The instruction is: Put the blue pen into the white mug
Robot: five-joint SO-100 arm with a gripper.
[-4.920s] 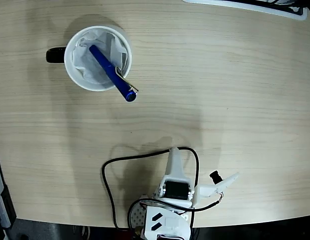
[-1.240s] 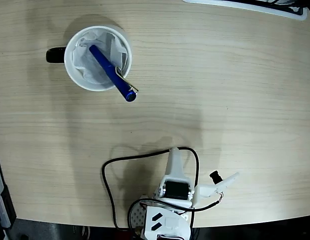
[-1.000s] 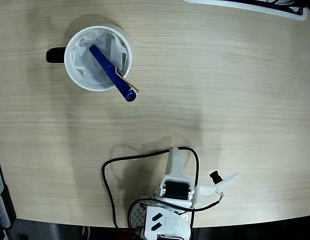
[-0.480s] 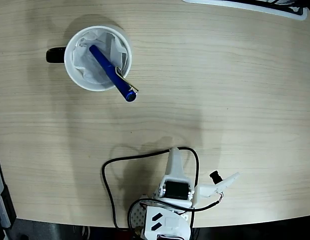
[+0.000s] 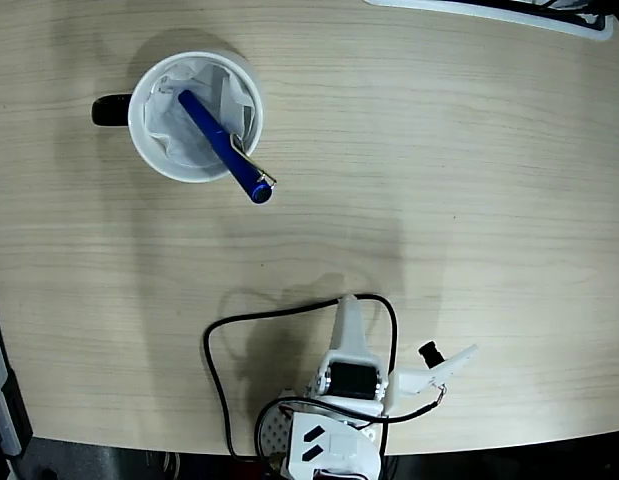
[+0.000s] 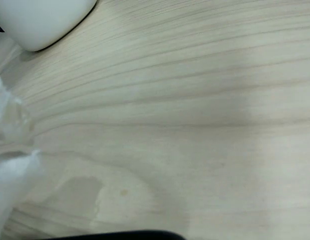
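The slim glossy blue pen [image 5: 222, 144] is leaning inside the paper-lined round white ceramic mug [image 5: 147, 137], while the white two-finger gripper [image 5: 404, 345] is sitting shut on nothing.

This looks like an office or lab desk: a pale wood-grain laminate table [image 5: 469, 180] carries a white mug [image 5: 149, 140] and a pen [image 5: 224, 148]. A small white robot arm [image 5: 349, 385] with a loose black cable [image 5: 217, 360] sits at its near edge

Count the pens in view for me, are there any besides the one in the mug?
1. The slim metallic-blue pen leans inside the round white ceramic mug at the fixed view's upper left, its clip end sticking out over the rim. No other pen shows on the wooden table.
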